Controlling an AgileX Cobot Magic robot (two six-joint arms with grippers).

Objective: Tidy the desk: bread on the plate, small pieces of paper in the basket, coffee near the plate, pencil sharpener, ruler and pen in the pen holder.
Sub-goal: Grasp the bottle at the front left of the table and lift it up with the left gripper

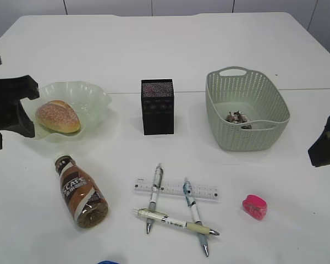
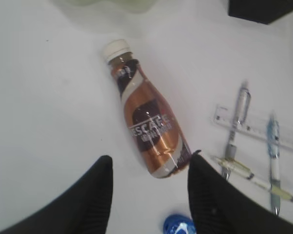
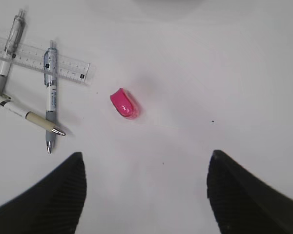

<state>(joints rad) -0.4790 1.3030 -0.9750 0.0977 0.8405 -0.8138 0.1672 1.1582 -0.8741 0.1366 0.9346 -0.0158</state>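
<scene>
The left gripper (image 2: 149, 195) hangs open above the lying coffee bottle (image 2: 147, 119), holding nothing; the right gripper (image 3: 146, 195) gapes wide and empty near the pink sharpener (image 3: 123, 103). Bread (image 1: 57, 116) sits on the plate (image 1: 93, 96).

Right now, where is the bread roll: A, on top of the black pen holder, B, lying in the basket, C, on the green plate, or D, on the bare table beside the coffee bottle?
C: the bread roll lies on the green plate, left of the black pen holder.
</scene>
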